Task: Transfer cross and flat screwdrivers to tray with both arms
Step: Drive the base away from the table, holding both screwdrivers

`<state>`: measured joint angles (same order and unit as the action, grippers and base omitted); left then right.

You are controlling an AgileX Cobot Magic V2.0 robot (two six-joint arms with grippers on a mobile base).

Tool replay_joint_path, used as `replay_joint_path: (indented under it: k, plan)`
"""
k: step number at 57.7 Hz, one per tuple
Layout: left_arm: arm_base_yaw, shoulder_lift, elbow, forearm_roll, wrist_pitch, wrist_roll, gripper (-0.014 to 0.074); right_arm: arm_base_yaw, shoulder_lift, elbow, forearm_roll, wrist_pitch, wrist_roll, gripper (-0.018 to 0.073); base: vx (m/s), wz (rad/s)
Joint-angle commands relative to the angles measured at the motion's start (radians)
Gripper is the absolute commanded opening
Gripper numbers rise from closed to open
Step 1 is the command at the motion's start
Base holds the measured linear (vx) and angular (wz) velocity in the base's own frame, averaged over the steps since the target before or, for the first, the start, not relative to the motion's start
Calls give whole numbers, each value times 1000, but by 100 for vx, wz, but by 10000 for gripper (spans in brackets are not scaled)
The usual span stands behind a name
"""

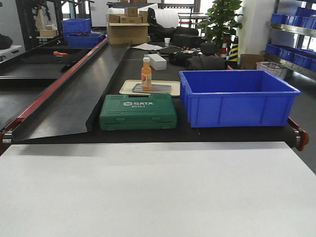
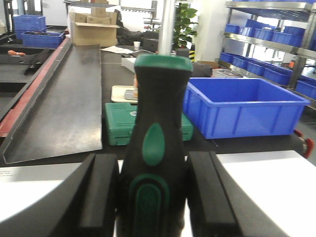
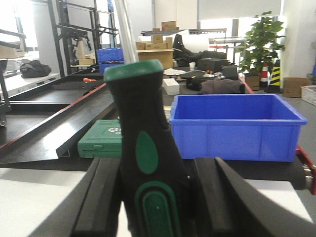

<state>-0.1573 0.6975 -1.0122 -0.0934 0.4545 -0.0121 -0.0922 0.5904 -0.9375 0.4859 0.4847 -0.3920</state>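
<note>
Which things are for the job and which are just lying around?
For the job: left screwdriver in left gripper; right screwdriver in right gripper.
Just lying about: green tool case, blue bin, orange bottle, beige tray.

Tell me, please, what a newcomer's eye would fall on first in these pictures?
A black-and-green screwdriver handle fills each wrist view, shaft up: one screwdriver gripped by the left gripper, the other screwdriver by the right gripper. Beyond the white table, a big blue bin sits right of a green SATA case.
</note>
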Motion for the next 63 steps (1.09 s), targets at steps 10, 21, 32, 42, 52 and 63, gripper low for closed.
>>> replay_joint_path:
  k: [10,21,32,42,52,63]
  plan:
    - [-6,-6,-32,-6,-97,-3,-4,-1,5,-30,18,-94,-2,-9,-26,-26]
    - [-6,-7,-32,-6,-97,-3,-4,-2,5,-30,18,-94,-2,-9,-28,-29]
    - [-6,-8,-32,-6,-97,-3,-4,-2,5,-30,17,-94,-2,-9,-27,-32]
    - [-6,-8,-32,-6,-97,-3,-4,-2,5,-30,17,-94,-2,-9,-25,-38]
    - [-6,-8,-32,-6,-97,-3,-4,-2,5,-30,17,-94,-2,-9,-21,-45]
    - [-6,-8,-32,-6,-97,-3,-4,-2,5,-30,17,-94,-2,-9,-17,-49]
